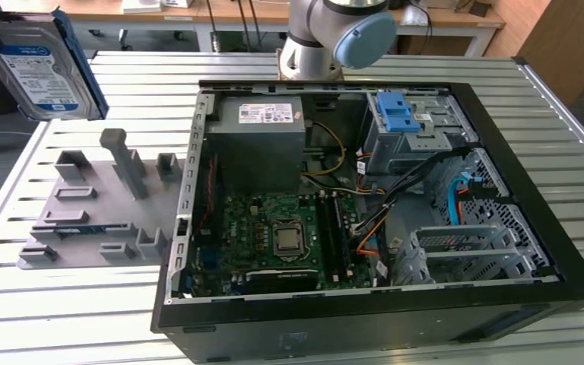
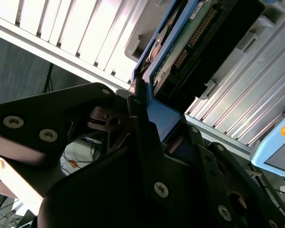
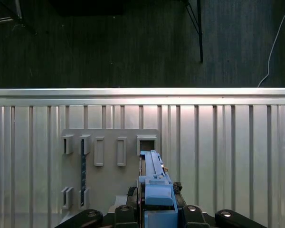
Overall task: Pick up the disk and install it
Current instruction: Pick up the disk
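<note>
Silver and blue, the disk (image 1: 40,72) hangs tilted in the air at the exterior view's left, high over the grey holder (image 1: 99,205) on the ribbed metal table (image 1: 69,319). We see the gripper (image 3: 157,197) in both wrist views, its black fingers (image 2: 138,109) squeezed tight on the disk's blue frame (the thin edge, not the label side). The open computer case (image 1: 535,152) lies just beside the holder.
</note>
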Tool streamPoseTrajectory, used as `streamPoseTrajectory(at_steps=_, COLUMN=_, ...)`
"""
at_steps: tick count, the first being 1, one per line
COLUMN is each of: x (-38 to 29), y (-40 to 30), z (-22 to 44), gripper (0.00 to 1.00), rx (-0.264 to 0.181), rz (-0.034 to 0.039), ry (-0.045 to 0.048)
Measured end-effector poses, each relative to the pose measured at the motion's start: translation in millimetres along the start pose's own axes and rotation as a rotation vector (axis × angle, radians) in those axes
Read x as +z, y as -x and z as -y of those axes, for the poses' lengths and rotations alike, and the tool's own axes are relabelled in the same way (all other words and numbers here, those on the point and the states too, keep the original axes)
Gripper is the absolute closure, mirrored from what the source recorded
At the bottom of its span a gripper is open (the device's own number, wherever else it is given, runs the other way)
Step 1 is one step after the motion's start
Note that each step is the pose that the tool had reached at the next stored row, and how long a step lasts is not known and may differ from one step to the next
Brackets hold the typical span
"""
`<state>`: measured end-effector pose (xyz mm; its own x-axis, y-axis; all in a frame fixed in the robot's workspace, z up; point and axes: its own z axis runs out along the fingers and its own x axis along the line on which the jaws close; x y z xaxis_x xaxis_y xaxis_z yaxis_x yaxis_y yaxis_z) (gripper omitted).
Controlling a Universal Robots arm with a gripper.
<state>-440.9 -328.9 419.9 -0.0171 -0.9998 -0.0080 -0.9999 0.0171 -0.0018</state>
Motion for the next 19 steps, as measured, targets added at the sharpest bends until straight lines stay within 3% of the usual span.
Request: streamPoseTrajectory(at_steps=19, x=-14.6, y=0.3, z=0.0, gripper=0.63, rx=0.0, rz=-0.0003, ry=0.0)
